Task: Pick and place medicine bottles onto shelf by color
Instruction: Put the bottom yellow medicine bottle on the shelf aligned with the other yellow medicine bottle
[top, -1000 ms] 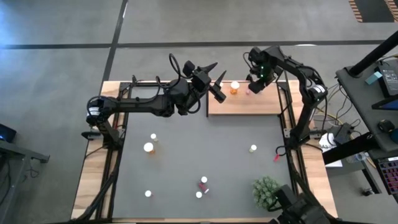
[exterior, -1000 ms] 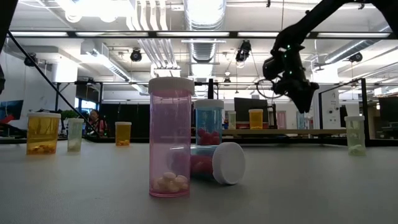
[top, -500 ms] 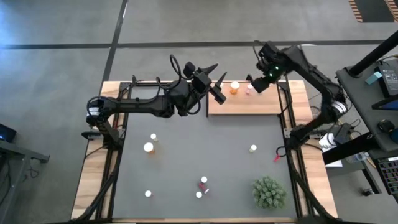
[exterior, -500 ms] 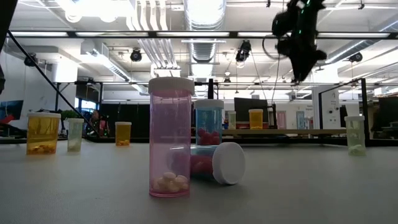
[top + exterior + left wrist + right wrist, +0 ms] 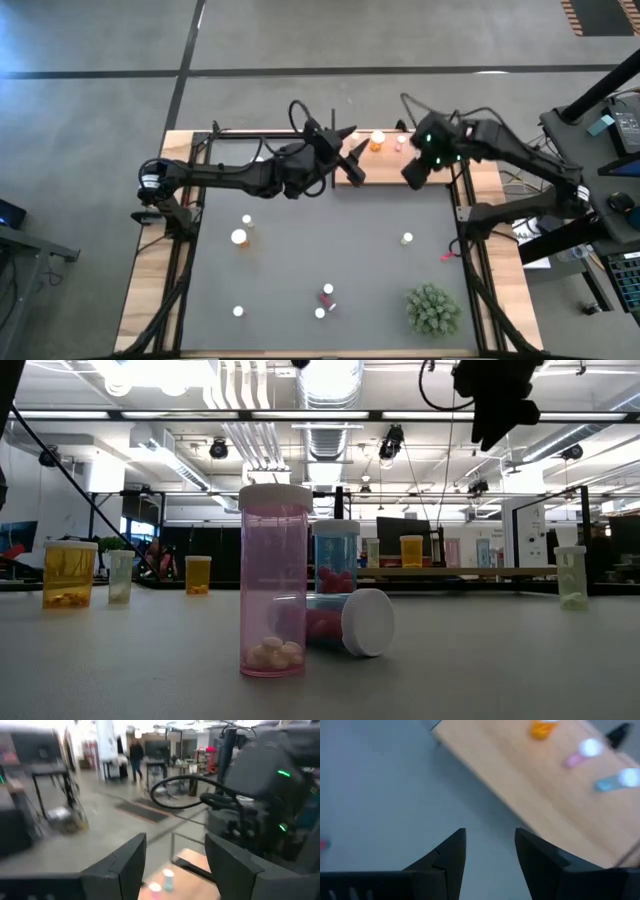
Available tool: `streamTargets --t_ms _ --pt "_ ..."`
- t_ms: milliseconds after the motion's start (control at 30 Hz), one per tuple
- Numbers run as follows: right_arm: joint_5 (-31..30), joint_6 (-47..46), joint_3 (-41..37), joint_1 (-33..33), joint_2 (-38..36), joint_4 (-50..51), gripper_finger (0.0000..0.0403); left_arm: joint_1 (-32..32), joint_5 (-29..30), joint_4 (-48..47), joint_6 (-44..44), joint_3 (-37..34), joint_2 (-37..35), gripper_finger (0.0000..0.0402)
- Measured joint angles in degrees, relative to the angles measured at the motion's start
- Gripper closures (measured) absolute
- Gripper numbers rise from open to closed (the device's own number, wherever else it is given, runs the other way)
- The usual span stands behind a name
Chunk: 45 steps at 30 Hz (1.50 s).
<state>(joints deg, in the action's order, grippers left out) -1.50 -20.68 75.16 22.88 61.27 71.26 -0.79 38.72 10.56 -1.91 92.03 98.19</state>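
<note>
While my right gripper [image 5: 413, 175] hangs empty with jaws parted off the shelf's [image 5: 400, 170] near right corner, the closest loose bottle, a pale green bottle [image 5: 407, 238], stands upright toward the mat's [image 5: 330, 240] right edge, nearer me than my left gripper [image 5: 353, 150].

In the low view the right end effector [image 5: 497, 400] is cut off by the top edge, its fingers indistinct.

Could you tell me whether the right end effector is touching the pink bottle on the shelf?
Apart. The right wrist view shows the right end effector empty, with the pink bottle on the shelf well beyond it.
</note>
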Motion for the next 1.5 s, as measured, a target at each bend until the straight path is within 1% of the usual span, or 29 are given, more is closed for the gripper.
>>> streamTargets --t_ms 67,133,267,333,500,567,633,733,833,933,1033,1300,1500 --pt "-0.01 -0.02 -1.58 -3.86 -0.19 0.01 0.0243 0.15 -1.66 -2.38 -6.49 0.0 0.0 0.0214" --pt "-0.02 1.54 -2.78 -7.58 -0.15 -0.01 0.0243 0.3 -4.88 -4.26 -12.53 -0.05 0.0 0.0214" --pt "-0.03 6.6 -4.75 -14.47 -0.14 -0.04 0.0243 0.83 -10.85 -5.05 -21.47 -0.54 0.32 0.0214" --pt "-0.04 7.88 -5.63 -17.89 -0.23 0.0 0.0243 1.55 -11.95 -5.1 -24.68 -0.63 0.73 0.0214" --pt "-0.09 7.69 -8.41 -26.99 -1.54 -0.13 0.0243 5.14 -12.3 -5.19 -33.53 -0.68 1.42 0.0214" --pt "-0.16 7.64 -10.22 -30.79 -2.34 -0.18 0.0243 7.03 -12.08 -5.0 -35.34 -0.68 1.42 0.0214" --pt "-0.27 6.99 -12.31 -34.69 -3.21 -0.87 0.0243 9.27 -10.64 -4.65 -36.62 -0.68 1.36 0.0214" --pt "-2.39 6.89 -15.91 -40.07 -4.51 -3.45 0.0243 13.28 -5.81 -2.8 -36.71 -0.7 1.36 0.0214" --pt "-3.65 7.78 -19.09 -43.92 -4.96 -6.7 0.0243 16.92 0.08 -1.5 -36.74 -0.7 1.22 0.0214" --pt "-5.43 7.31 -21.27 -45.57 -4.84 -8.65 0.0243 19.55 5.72 -1.6 -36.73 -0.71 1.2 0.0214" --pt "-6.14 6.27 -23.15 -45.66 -4.84 -10.66 0.0243 20.98 8.56 -1.58 -36.73 -0.72 1.2 0.0214" --pt "-6.33 2.79 -28.18 -45.48 -4.66 -15.04 0.0243 21.09 8.93 -1.58 -36.72 -0.72 1.2 0.0214" --pt "-10.61 0.87 -30.28 -45.08 -4.06 -15.31 0.0243 20.98 8.94 -1.61 -36.29 -0.72 1.2 0.0214"
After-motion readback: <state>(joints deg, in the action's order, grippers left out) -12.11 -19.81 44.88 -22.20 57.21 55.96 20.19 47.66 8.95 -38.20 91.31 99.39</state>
